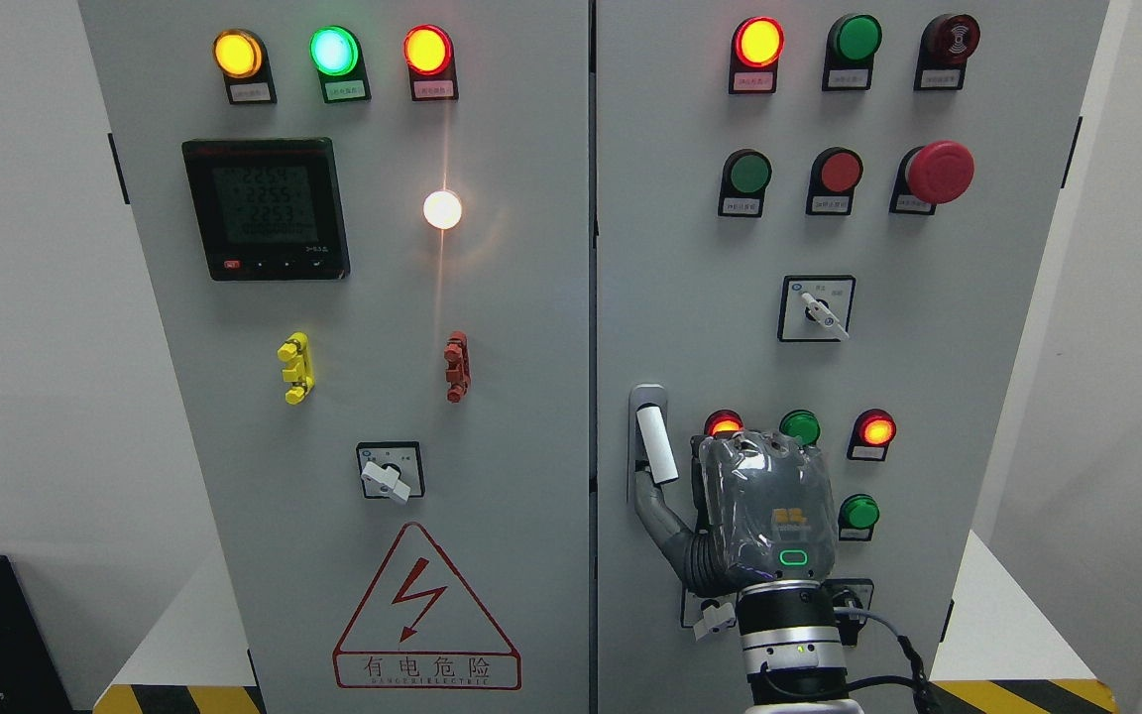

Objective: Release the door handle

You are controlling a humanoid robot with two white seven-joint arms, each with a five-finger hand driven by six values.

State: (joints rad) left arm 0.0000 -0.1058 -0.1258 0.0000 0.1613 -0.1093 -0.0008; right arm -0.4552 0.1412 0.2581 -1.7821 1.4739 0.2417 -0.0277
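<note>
The white door handle (655, 442) stands on the right cabinet door (690, 297), its lower end swung a little out of its grey recess (646, 399). My right hand (769, 506) comes up from the bottom edge, just right of the handle, with its grey back toward the camera. Its thumb (658, 516) is spread out to the left and reaches up to the handle's lower end, touching or nearly touching it. The other fingers are hidden behind the back of the hand and do not wrap the handle. My left arm does not show.
The right door carries lit lamps (758, 42), push buttons (858, 512), a red emergency button (939, 172) and a rotary switch (817, 309) close around the hand. The left door (383, 297) holds a meter (265, 208), lamps and a warning triangle (426, 610).
</note>
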